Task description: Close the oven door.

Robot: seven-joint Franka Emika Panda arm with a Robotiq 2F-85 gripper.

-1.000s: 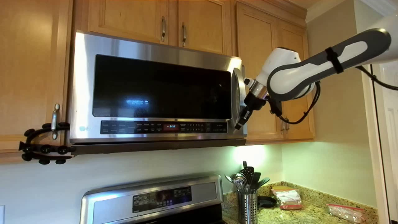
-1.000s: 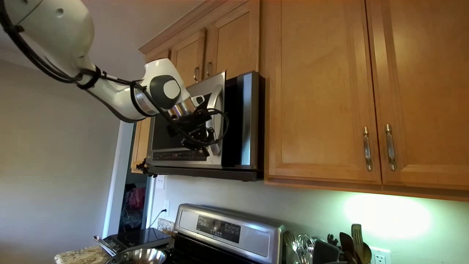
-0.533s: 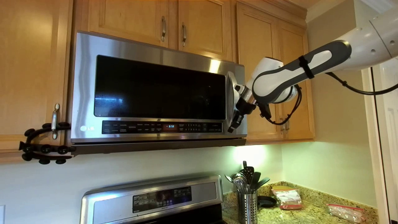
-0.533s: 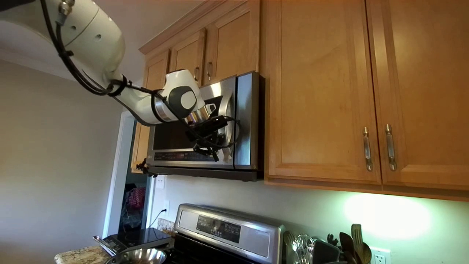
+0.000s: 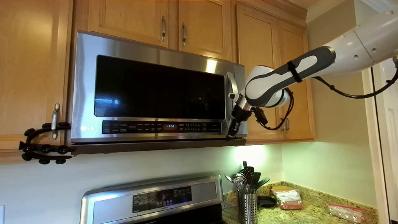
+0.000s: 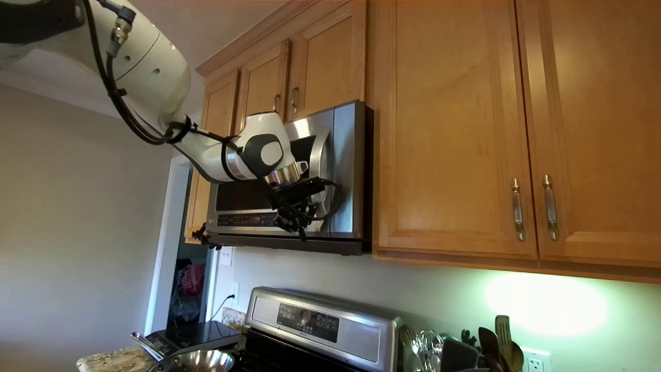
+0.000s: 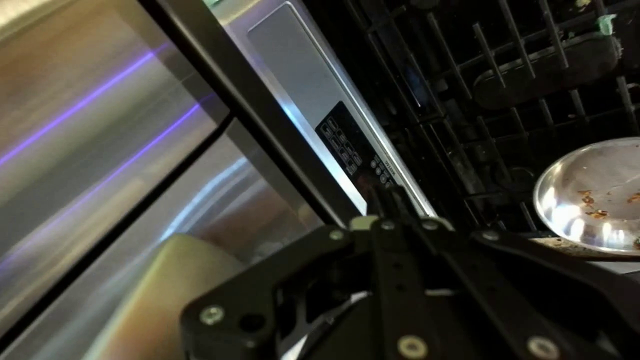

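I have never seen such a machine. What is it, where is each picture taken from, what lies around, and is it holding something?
It is a robot arm ending in a gripper. Two pictures come from outside cameras; the third, from the arm's wrist, looks along the gripper toward the stove. The gripper looks shut, holds nothing visible, and is near the handle of the microwave door, which appears closed. A steel frying pan is at the stove's edge. On the granite counter lie two plastic bags, near a perforated utensil holder.

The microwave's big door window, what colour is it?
Shiny black. The window shows best in an exterior view.
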